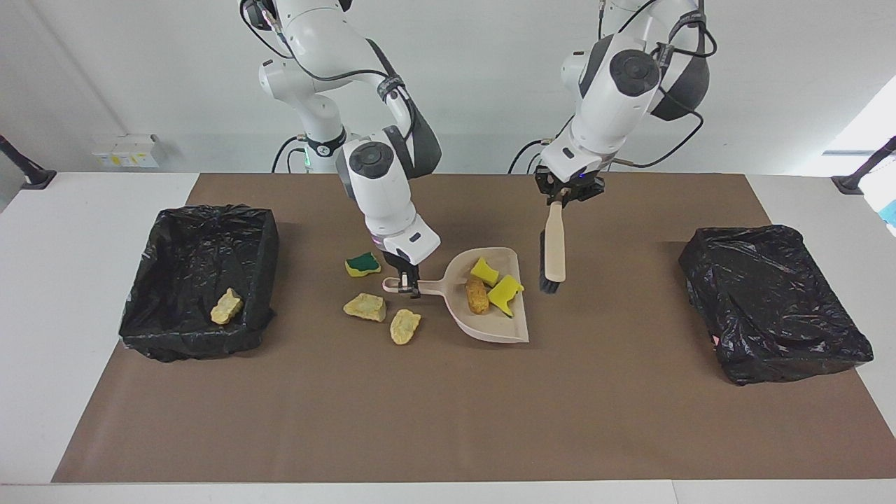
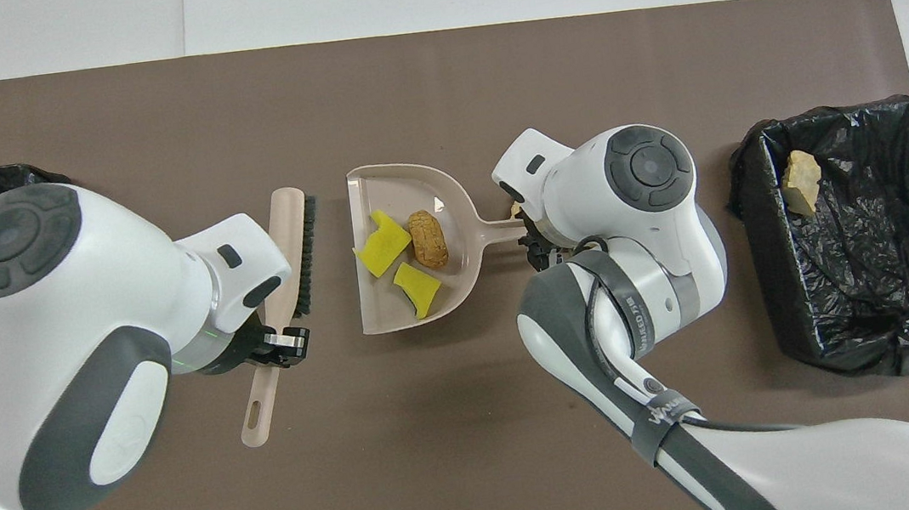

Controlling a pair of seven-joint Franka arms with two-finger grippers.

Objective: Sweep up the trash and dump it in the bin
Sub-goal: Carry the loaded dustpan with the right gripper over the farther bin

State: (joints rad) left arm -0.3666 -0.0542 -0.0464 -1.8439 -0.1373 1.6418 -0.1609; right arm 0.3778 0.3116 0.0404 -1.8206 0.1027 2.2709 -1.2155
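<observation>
Glossy, crinkled black plastic lines both bins (image 1: 199, 280) (image 1: 773, 301). Smooth beige plastic dustpan (image 1: 490, 330), matching brush (image 1: 554, 252) with dark bristles. Matt brown paper-like mat (image 1: 448, 413). Spongy yellow pieces (image 1: 505, 294), rough orange-brown lump (image 1: 477, 297).
</observation>
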